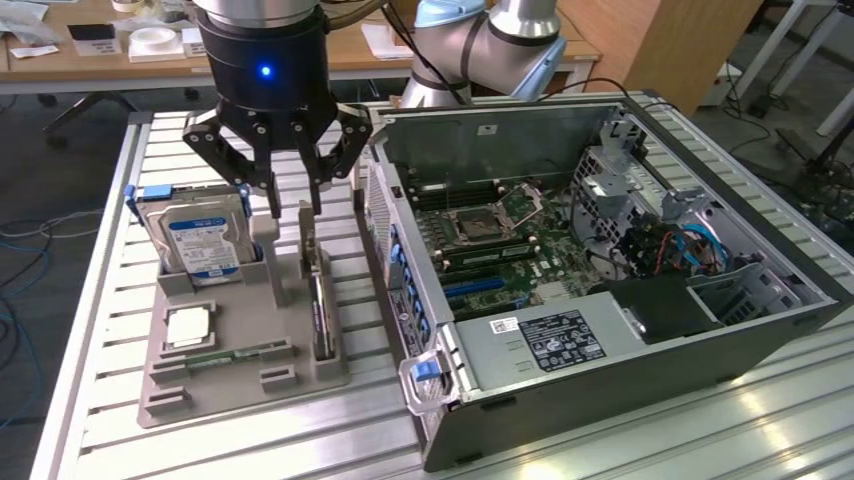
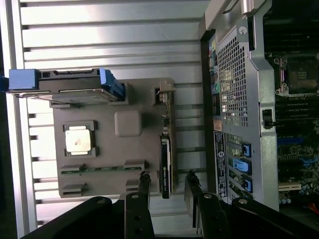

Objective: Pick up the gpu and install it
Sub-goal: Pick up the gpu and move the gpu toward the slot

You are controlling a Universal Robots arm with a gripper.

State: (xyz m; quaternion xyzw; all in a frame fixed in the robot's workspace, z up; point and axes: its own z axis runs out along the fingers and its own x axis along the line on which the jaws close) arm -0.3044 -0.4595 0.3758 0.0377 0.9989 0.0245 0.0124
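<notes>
The end effector [image 1: 299, 200], fingers spread, hangs over the gpu [image 1: 320, 305], which stands on edge along the gray holder's [image 1: 227, 385] side nearest the computer case [image 1: 601, 380].

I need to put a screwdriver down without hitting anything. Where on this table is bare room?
Bare table slats lie on the exterior view's left of the gray parts tray, and on its near side. Crowded: the narrow strip between the gpu and the computer case, close under the open gripper.

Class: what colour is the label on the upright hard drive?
The hard drive label is blue and white, clearest in the exterior view.
</notes>
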